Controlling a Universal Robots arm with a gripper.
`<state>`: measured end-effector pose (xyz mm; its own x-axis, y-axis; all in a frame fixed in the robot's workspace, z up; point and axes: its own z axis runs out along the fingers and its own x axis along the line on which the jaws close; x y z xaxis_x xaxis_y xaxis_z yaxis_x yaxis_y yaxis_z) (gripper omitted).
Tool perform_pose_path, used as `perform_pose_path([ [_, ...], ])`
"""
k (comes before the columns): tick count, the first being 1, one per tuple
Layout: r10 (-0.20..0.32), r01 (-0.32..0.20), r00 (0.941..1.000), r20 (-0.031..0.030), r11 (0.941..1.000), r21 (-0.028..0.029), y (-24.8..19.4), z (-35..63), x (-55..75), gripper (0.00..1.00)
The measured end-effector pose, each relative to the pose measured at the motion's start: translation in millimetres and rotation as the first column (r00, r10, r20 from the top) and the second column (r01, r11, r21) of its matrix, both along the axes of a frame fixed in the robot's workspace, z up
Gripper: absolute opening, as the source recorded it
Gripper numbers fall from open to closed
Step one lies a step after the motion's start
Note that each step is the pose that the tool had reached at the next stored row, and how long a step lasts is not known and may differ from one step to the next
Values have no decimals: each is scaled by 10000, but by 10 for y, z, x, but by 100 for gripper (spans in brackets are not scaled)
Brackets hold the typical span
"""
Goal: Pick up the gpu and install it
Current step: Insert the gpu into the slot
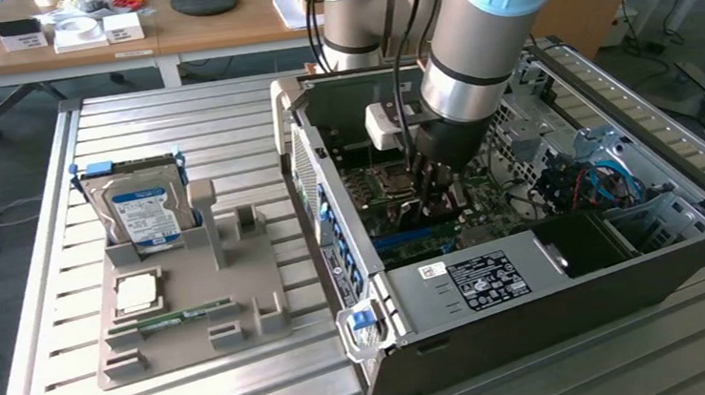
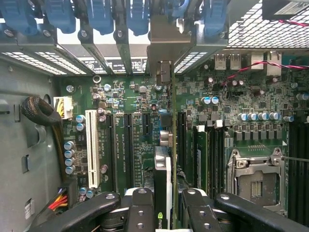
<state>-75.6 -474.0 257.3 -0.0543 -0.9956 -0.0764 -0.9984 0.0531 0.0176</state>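
Note:
My gripper (image 1: 435,188) reaches down into the open computer case (image 1: 665,266), just above the green motherboard (image 1: 389,180). In the wrist view the gpu (image 2: 163,179) stands edge-on between my fingers (image 2: 140,208), a thin dark card with a logo on its upper edge. My gripper (image 2: 166,212) is shut on it. The card's silver bracket (image 2: 161,50) lies against the case's rear slot openings. The card runs along the black expansion slots (image 2: 128,145) in the middle of the motherboard (image 2: 222,111); I cannot tell whether its lower edge sits in a slot.
On the slatted table a grey fixture tray (image 1: 255,316) holds a hard drive (image 1: 143,214), a square processor (image 1: 138,291) and a green memory stick (image 1: 174,318). Inside the case are a white slot (image 2: 91,147), a processor socket (image 2: 253,181), cables (image 1: 588,182) and blue clips (image 2: 99,14).

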Motion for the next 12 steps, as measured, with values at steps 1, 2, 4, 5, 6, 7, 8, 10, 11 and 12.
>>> perform_pose_path([
  [1, 0, 0, 10000, 0, 10000, -1, 0, 0, 0, 27],
  [2, 1, -1, 10000, 0, 10000, 0, 0, 0, 0, 27],
  [4, 1, -1, 10000, 3, 10000, 6, 1, -10, 1, 27],
  [5, 1, -1, 10000, 2, 10000, 5, 1, -19, 1, 27],
  [6, 1, -1, 10000, 1, 10000, 3, 0, -26, 1, 27],
  [7, 1, -1, 10000, 1, 10000, 3, 0, -32, 0, 27],
  [8, 1, -1, 10000, 0, 10000, 0, 0, -34, 0, 27],
  [10, 1, -1, 10000, 0, 10000, 0, 0, -34, 0, 27],
  [11, 1, -1, 10000, 0, 10000, -1, 0, -34, 0, 27],
  [12, 1, -1, 10000, 1, 10000, 1, 0, -35, 0, 27],
])
